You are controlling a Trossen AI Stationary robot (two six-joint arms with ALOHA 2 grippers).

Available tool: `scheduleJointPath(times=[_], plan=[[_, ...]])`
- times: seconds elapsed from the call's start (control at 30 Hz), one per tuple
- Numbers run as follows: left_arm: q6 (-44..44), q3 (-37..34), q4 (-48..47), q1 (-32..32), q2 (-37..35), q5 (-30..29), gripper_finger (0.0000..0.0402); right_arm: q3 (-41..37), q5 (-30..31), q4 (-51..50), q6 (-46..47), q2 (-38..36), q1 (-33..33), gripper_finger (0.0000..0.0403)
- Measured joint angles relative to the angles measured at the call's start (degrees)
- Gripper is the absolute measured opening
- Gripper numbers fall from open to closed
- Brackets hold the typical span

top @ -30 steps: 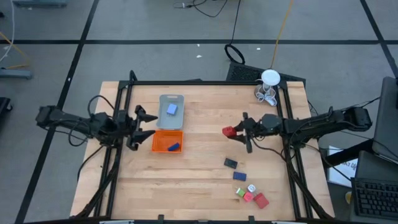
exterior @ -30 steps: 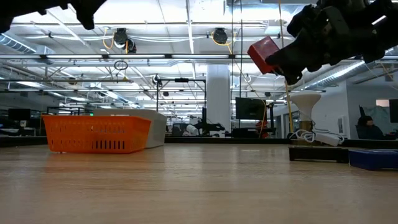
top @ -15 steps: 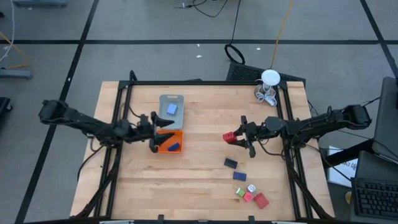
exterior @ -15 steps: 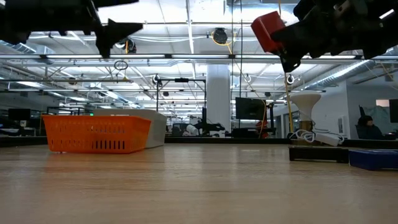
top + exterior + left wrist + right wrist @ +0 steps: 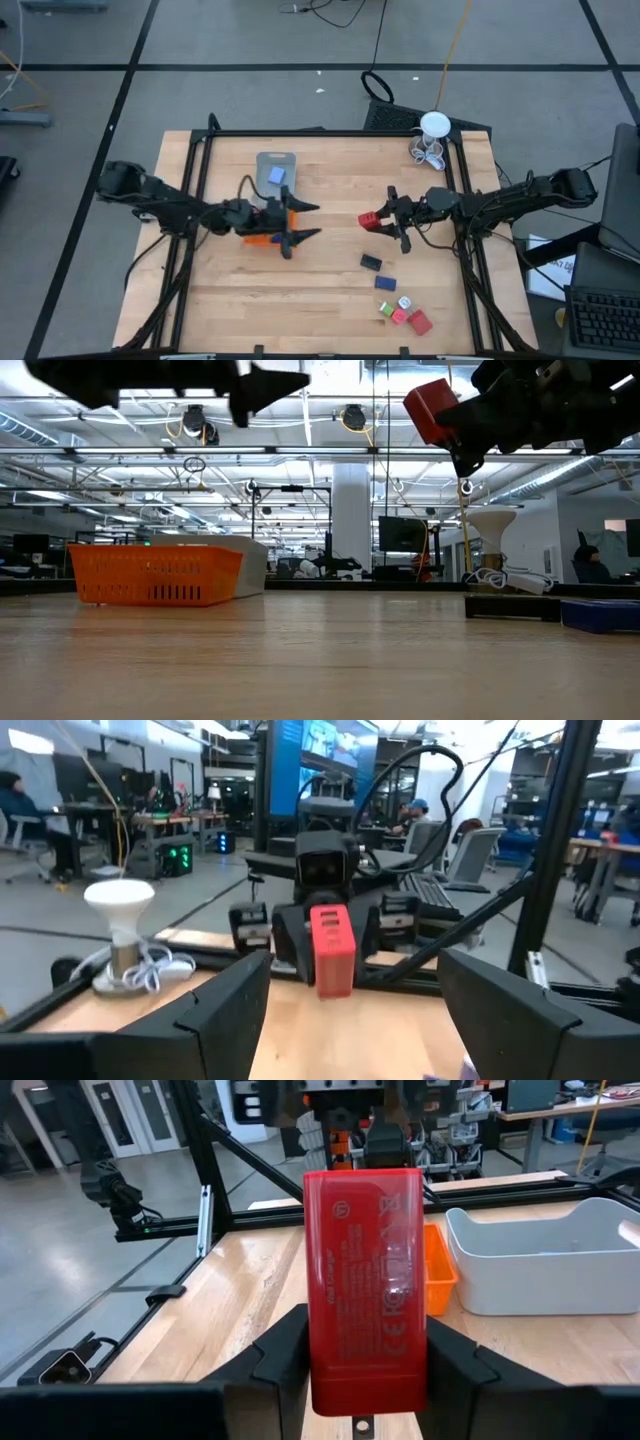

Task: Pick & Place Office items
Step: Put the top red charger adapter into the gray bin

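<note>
**Red block held aloft, facing the other arm**

High view showed the right gripper clamped on a red block, held clear above the table's right half, likely ready to pass across. The left gripper, jaws spread wide and empty, hung over the orange tray toward the left edge, pointing at the block, seemingly to receive it.

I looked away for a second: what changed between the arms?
The left gripper, open and empty, swung from the table's left edge across the orange tray toward the middle. The right gripper lifted its red block slightly, then held. Trays and loose pieces are unmoved.
</note>
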Motion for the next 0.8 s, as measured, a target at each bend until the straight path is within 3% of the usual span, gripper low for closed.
scheduleJointPath(times=[0.3, 0.47, 0.8], plan=[[4.71, 7.59, -2.35, 1.16, 7.69, -1.41, 0.0292, 0.02, 0.59, 0.49, 0.01, 0.01, 0.0, 0.0126], [3.83, 8.06, -5.33, 2.32, 7.71, -2.03, 0.0292, 0.04, 7.25, 3.85, -0.01, 2.28, 1.17, 0.0126], [2.42, 8.06, -6.78, 3.3, 7.71, -2.01, 0.0292, 0.15, 9.11, 22.49, -1.53, 12.79, 2.25, 0.0126]])
